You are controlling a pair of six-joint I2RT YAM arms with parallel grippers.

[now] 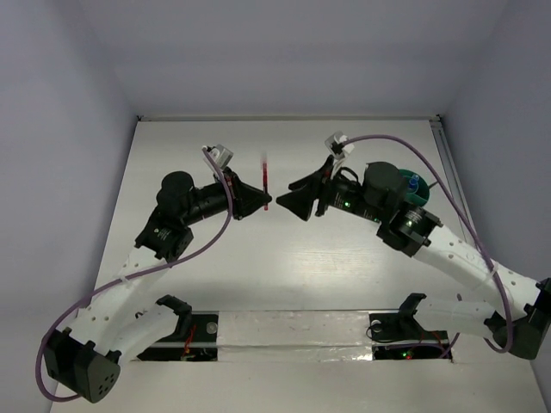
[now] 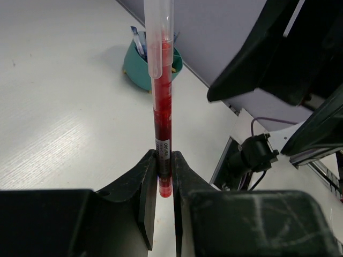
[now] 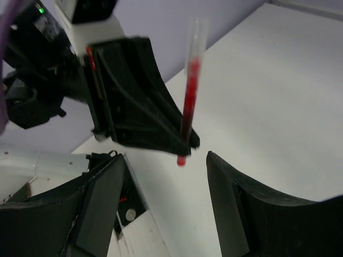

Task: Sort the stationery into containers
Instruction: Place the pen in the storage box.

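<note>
My left gripper (image 1: 263,204) is shut on the lower end of a red pen (image 1: 265,179) with a clear cap and holds it upright above the middle of the table. In the left wrist view the pen (image 2: 162,96) stands pinched between the fingers (image 2: 144,182). My right gripper (image 1: 284,193) is open and empty, its jaws spread just to the right of the pen, still short of it; the pen also shows in the right wrist view (image 3: 190,80). The teal tub (image 2: 147,67) stands on the table behind the right arm, with blue pens (image 2: 138,40) in it. In the top view the tub (image 1: 419,189) is partly hidden.
The white table (image 1: 301,267) is walled at the back and sides, with a metal rail (image 1: 449,168) along its right edge. A taped strip (image 1: 293,331) and the arm bases lie at the near edge. Purple cables (image 1: 215,237) loop off both arms.
</note>
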